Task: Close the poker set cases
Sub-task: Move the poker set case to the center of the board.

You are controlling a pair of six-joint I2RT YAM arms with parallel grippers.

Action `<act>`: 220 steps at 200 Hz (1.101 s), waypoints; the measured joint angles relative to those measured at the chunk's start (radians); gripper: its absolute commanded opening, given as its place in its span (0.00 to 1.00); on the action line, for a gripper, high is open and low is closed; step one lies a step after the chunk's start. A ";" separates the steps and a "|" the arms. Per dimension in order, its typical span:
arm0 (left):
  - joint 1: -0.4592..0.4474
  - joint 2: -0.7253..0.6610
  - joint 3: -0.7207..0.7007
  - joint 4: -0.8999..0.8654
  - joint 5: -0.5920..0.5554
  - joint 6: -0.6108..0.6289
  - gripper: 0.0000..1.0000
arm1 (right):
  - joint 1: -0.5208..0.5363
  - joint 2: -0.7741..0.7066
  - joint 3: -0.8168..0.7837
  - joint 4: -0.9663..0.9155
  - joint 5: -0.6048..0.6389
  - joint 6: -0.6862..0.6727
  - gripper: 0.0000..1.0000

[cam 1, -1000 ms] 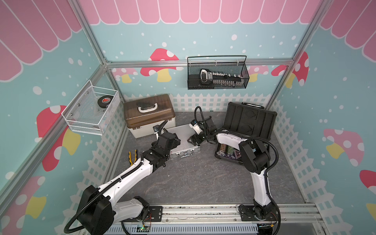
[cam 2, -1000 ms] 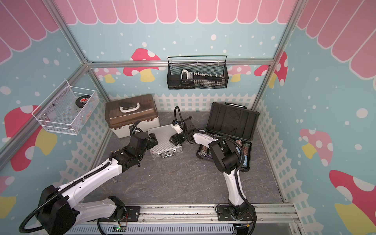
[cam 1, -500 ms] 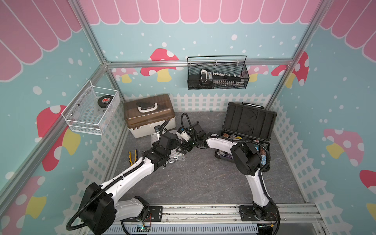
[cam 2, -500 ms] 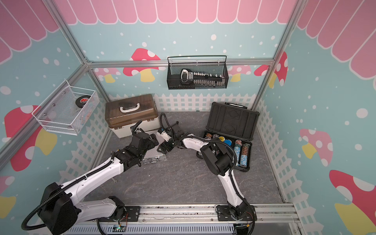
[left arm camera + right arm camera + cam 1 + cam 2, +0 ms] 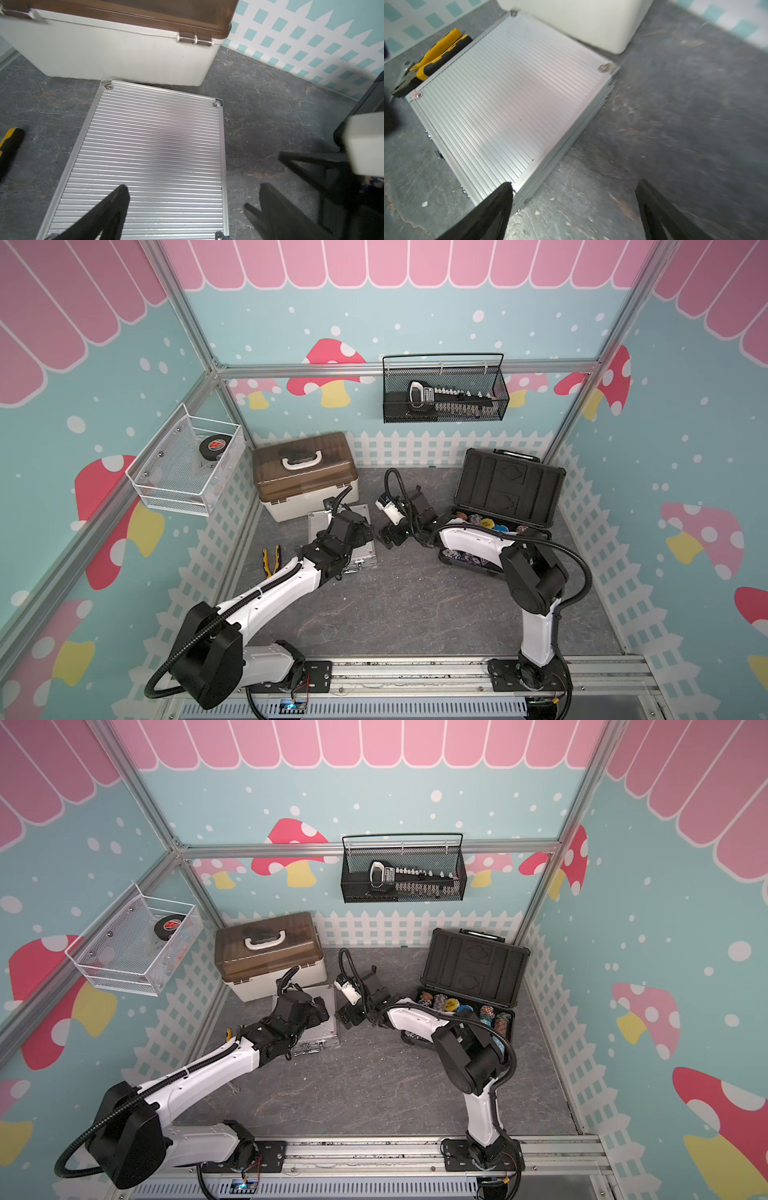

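Well, from my remote seat I saw the small silver case (image 5: 319, 526) lying flat with its lid down, toward the back-left corner of the surface (image 5: 415, 605). It sat just in front of the cream box (image 5: 305, 472) with the brown lid. I could not tell whether its back corner touched that box, and the latches on its front edge were too small to judge.

The left fingers (image 5: 116, 203) stood wide apart and held nothing. One hung over the ribbed lid and the other over bare surface past the case's right edge. The right fingers (image 5: 500, 199) were spread as well and empty. One tip was at the case's front-right corner, the other over bare surface beside it. I could not tell whether that tip pressed on the metal.

The larger dark case (image 5: 509, 489) sat near the back-right corner. Its lid was upright and its base open, with rows of poker chips (image 5: 486, 1013) showing inside. The right arm reached across the front of it.

Yellow-handled pliers (image 5: 270, 560) lay by the left edge, just beside the silver case.
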 measured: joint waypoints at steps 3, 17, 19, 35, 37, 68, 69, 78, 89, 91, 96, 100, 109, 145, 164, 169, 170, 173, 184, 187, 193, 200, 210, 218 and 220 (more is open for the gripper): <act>0.000 0.005 0.003 0.000 0.002 0.003 0.98 | -0.002 -0.014 -0.006 0.004 0.009 0.000 0.93; -0.014 0.040 0.028 -0.001 0.008 0.016 0.98 | -0.027 -0.089 -0.040 0.019 0.082 0.000 0.94; -0.018 0.047 0.033 -0.001 0.009 0.019 0.98 | -0.034 -0.100 -0.046 0.023 0.095 0.001 0.94; -0.056 0.098 0.079 -0.001 0.011 0.040 0.98 | -0.086 -0.170 -0.087 0.045 0.161 0.013 0.94; -0.061 0.105 0.084 0.000 0.013 0.041 0.98 | -0.093 -0.177 -0.092 0.046 0.169 0.015 0.94; -0.132 0.212 0.183 0.002 0.037 0.073 0.98 | -0.196 -0.242 -0.146 0.043 0.321 0.039 0.94; -0.133 0.214 0.185 0.002 0.038 0.074 0.98 | -0.199 -0.244 -0.148 0.043 0.326 0.040 0.94; -0.147 0.249 0.212 0.005 0.050 0.082 0.98 | -0.214 -0.251 -0.156 0.033 0.371 0.043 0.94; -0.161 0.290 0.244 0.004 0.065 0.086 0.98 | -0.233 -0.256 -0.165 0.019 0.416 0.050 0.94; -0.164 0.298 0.249 0.005 0.068 0.087 0.98 | -0.236 -0.257 -0.166 0.016 0.424 0.050 0.94; -0.169 0.315 0.262 0.005 0.076 0.088 0.98 | -0.245 -0.259 -0.170 0.012 0.438 0.054 0.94; -0.173 0.331 0.272 0.005 0.082 0.090 0.98 | -0.255 -0.261 -0.172 0.009 0.449 0.058 0.94; -0.183 0.363 0.294 0.005 0.097 0.092 0.98 | -0.277 -0.264 -0.179 0.008 0.466 0.068 0.94; -0.212 0.462 0.356 0.004 0.162 0.092 0.97 | -0.426 -0.275 -0.192 -0.017 0.495 0.111 0.92; -0.220 0.500 0.383 0.002 0.188 0.092 0.97 | -0.494 -0.275 -0.192 -0.027 0.504 0.129 0.91; -0.222 0.508 0.389 0.000 0.193 0.092 0.97 | -0.512 -0.275 -0.192 -0.033 0.507 0.134 0.91; -0.223 0.510 0.391 0.000 0.195 0.092 0.97 | -0.513 -0.275 -0.192 -0.034 0.507 0.135 0.91; -0.223 0.513 0.393 0.000 0.198 0.092 0.97 | -0.523 -0.275 -0.192 -0.038 0.508 0.139 0.91; -0.224 0.522 0.399 -0.001 0.211 0.092 0.97 | -0.554 -0.275 -0.191 -0.048 0.510 0.150 0.91; -0.224 0.524 0.400 -0.001 0.215 0.092 0.97 | -0.562 -0.275 -0.191 -0.052 0.510 0.153 0.91; -0.224 0.526 0.402 -0.001 0.220 0.092 0.97 | -0.575 -0.275 -0.191 -0.057 0.510 0.158 0.91; -0.224 0.527 0.403 -0.001 0.226 0.093 0.97 | -0.594 -0.275 -0.190 -0.064 0.510 0.165 0.91; -0.224 0.529 0.406 -0.002 0.235 0.096 0.97 | -0.618 -0.275 -0.190 -0.075 0.511 0.173 0.91; -0.224 0.532 0.408 -0.002 0.244 0.100 0.97 | -0.636 -0.275 -0.188 -0.085 0.512 0.178 0.91; -0.224 0.533 0.410 -0.002 0.247 0.103 0.97 | -0.641 -0.275 -0.187 -0.089 0.512 0.180 0.91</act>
